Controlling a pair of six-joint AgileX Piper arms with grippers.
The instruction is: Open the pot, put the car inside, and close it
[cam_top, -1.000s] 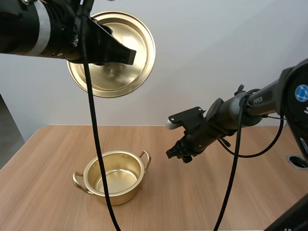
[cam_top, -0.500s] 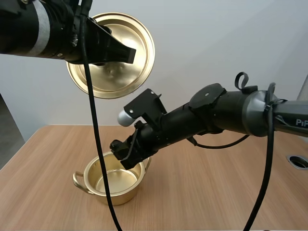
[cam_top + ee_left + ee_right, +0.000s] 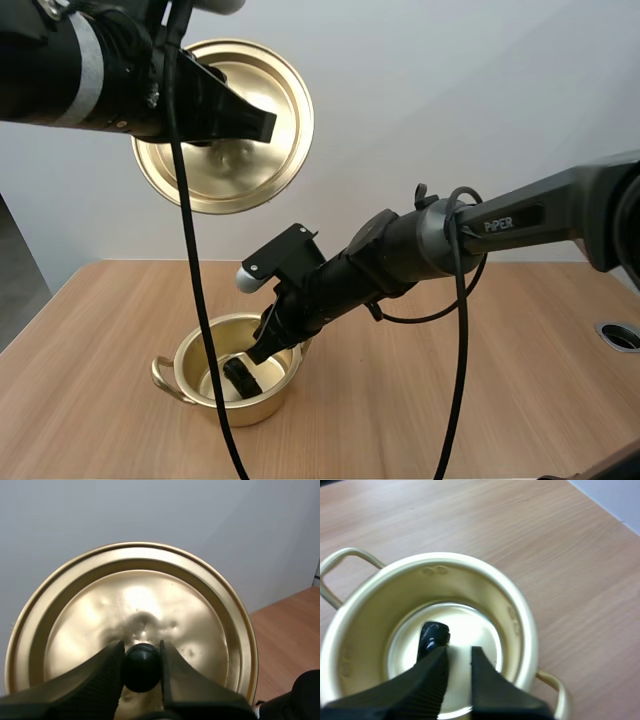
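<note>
Black fingers of the left gripper pinch the dark knob of the gold lid from both sides, closed only as far as the knob allows. In the high view that gripper holds the lid on edge, well above the pot and behind it, its face turned toward the camera. The right gripper reaches down over the pot's far rim into the open mouth. In its own view its fingers stand a narrow slit apart with nothing between them. The car, small and black, lies on the pot's floor just past the tip of one finger; I cannot tell whether it touches that tip. Its long axis runs roughly in line with the fingers, across the floor. Which end is the front I cannot tell. The pot sits upright on the wooden table, a loop handle on each side. The right arm crosses over the pot's rim.
</note>
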